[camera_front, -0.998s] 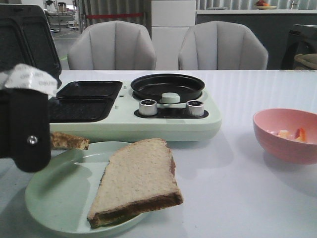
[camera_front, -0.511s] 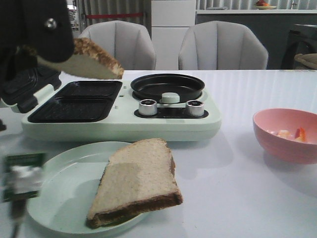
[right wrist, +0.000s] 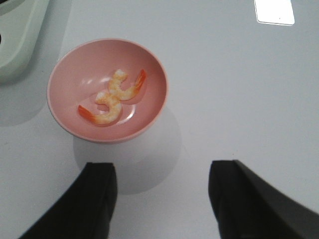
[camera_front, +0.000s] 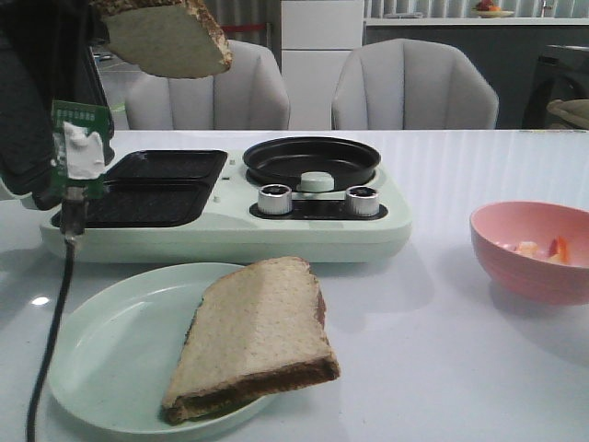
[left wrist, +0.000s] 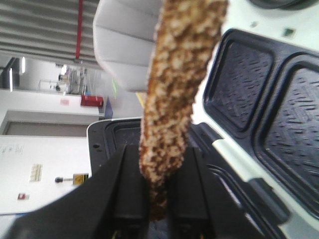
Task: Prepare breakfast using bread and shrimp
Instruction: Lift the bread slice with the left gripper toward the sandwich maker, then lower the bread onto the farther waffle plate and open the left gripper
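Bread [camera_front: 166,39]: one slice hangs high over the far-left of the tabletop [camera_front: 442,368], above the sandwich maker's [camera_front: 230,216] dark trays, clamped by its crust in the left pincer [left wrist: 158,199]. It should come down flat and square into a tray (not edge-first). Another slice [camera_front: 253,336] lies on the near plate [camera_front: 101,359]. The right pincer [right wrist: 162,199] gapes wide, empty, near the shrimp [right wrist: 113,97] bowl [right wrist: 65,119].

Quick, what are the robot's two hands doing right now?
Left gripper: shut on a slice of bread, held up above the sandwich maker.
Right gripper: open, holding nothing, near the pink bowl of shrimp.
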`<state>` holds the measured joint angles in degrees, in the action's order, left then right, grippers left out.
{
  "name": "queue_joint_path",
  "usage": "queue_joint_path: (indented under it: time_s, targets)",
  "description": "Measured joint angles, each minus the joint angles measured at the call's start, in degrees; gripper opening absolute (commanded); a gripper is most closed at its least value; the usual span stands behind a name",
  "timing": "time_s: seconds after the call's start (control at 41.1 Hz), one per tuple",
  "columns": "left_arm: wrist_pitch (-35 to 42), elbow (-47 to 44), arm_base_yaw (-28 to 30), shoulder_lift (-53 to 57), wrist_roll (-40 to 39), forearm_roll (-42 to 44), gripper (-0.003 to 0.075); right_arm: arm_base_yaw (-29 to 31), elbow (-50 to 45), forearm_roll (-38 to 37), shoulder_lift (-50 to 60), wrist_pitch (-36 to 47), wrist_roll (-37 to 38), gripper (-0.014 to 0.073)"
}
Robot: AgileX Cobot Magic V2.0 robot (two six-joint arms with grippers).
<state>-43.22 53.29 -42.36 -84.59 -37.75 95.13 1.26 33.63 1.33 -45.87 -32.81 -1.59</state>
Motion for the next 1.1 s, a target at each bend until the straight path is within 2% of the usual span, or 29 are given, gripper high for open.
queue_joint_path:
  time_s: [0.609, 0.828, 1.096]
  targets:
    - [1.0, 22.6, 10.7, -26.0, 4.8, 0.4, 0.0143, 0.0, 0.0, 0.0, 0.0, 0.0, 0.0, 0.0516]
    - [4.4, 26.9, 13.2, -31.6, 6.0, 0.6, 0.0143, 0.0, 0.0, 0.0, 0.0, 0.0, 0.0, 0.0516]
    - [7.8, 27.6, 14.0, -33.9, 6.2, 0.8, 0.0143, 0.0, 0.0, 0.0, 0.0, 0.0, 0.0, 0.0516]
